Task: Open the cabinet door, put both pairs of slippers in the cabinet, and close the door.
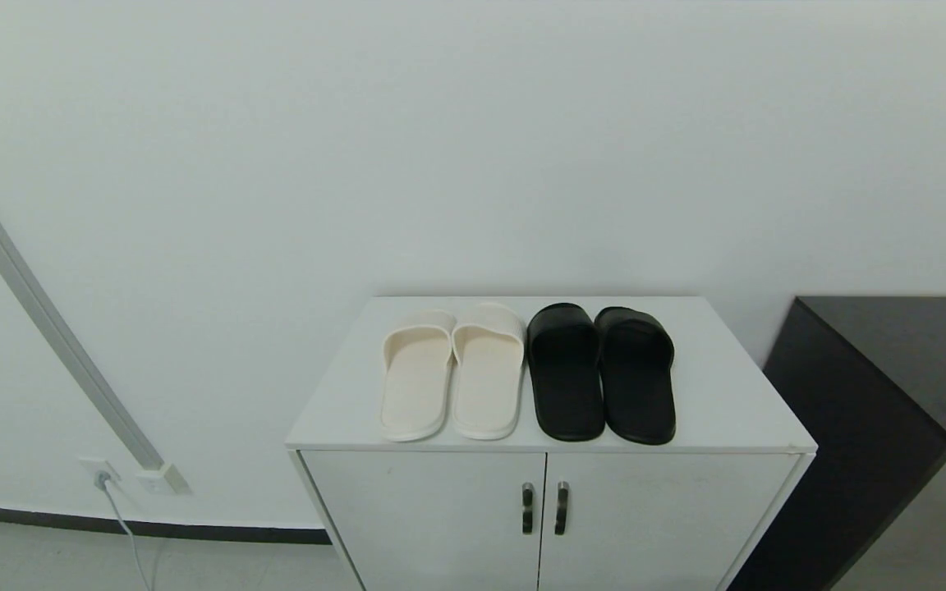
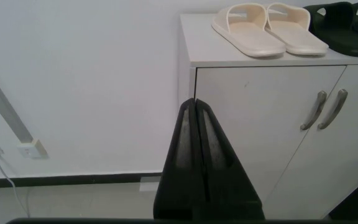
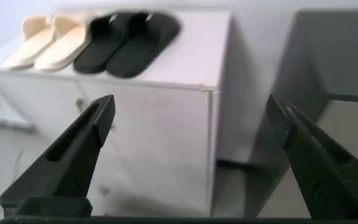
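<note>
A white two-door cabinet (image 1: 440, 525) stands against the wall, both doors closed, with two dark metal handles (image 1: 544, 507) at the centre seam. On its top lie a cream pair of slippers (image 1: 452, 373) on the left and a black pair of slippers (image 1: 602, 373) on the right, side by side. My left gripper (image 2: 195, 107) is shut, held low in front of the cabinet's left front corner (image 2: 194, 68), apart from it. My right gripper (image 3: 188, 118) is open wide, off the cabinet's right front corner (image 3: 209, 89), with nothing between its fingers.
A dark cabinet (image 1: 875, 410) stands close to the right of the white one. On the left wall runs a slanted cable duct (image 1: 46, 320) down to a socket (image 1: 99, 474) with a cable plugged in. Floor lies free to the left.
</note>
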